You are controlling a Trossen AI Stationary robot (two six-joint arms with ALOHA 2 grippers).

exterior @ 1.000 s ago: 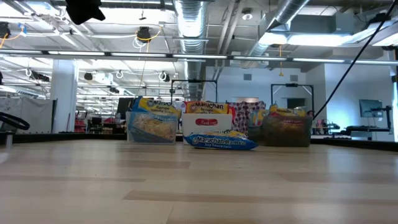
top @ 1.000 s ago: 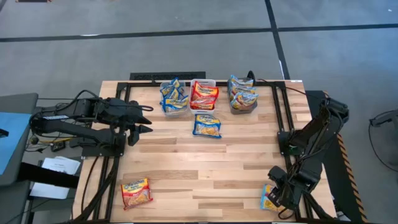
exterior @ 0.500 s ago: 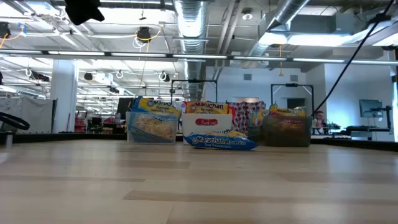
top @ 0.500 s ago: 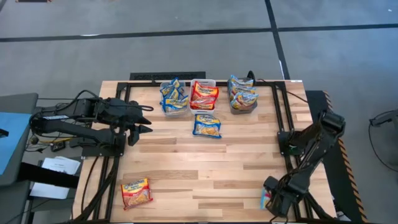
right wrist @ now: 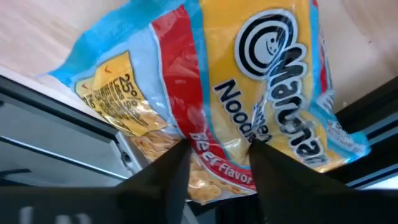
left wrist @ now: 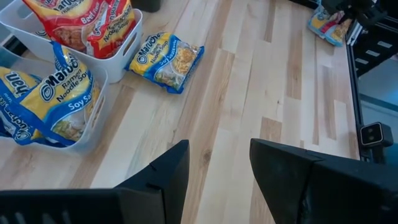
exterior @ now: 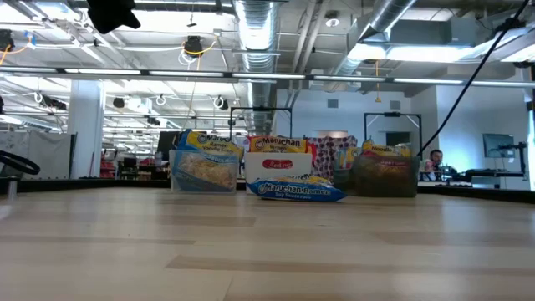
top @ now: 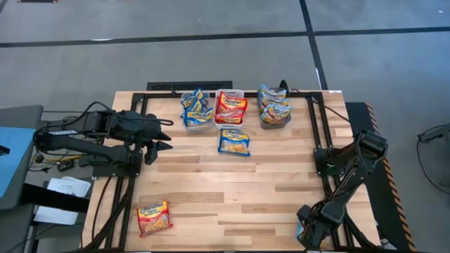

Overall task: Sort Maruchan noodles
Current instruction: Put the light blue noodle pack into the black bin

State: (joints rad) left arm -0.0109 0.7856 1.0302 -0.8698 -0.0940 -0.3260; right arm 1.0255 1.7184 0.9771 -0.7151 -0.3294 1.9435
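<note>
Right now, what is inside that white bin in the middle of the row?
The white bin holds red-trimmed Maruchan noodle packets, some marked beef, standing up above its rim. Their lower parts and the bin's floor are covered, so the count stays unclear.

Left arm lies low along the table's (top: 232, 183) left edge, wrist reaching inward; left gripper (top: 166, 135) hangs over that edge, fingers apart, nothing between them. Right arm folds down to the table's near right corner; right gripper (top: 307, 232) fingers are closing around a noodle packet (right wrist: 249, 93).
</note>
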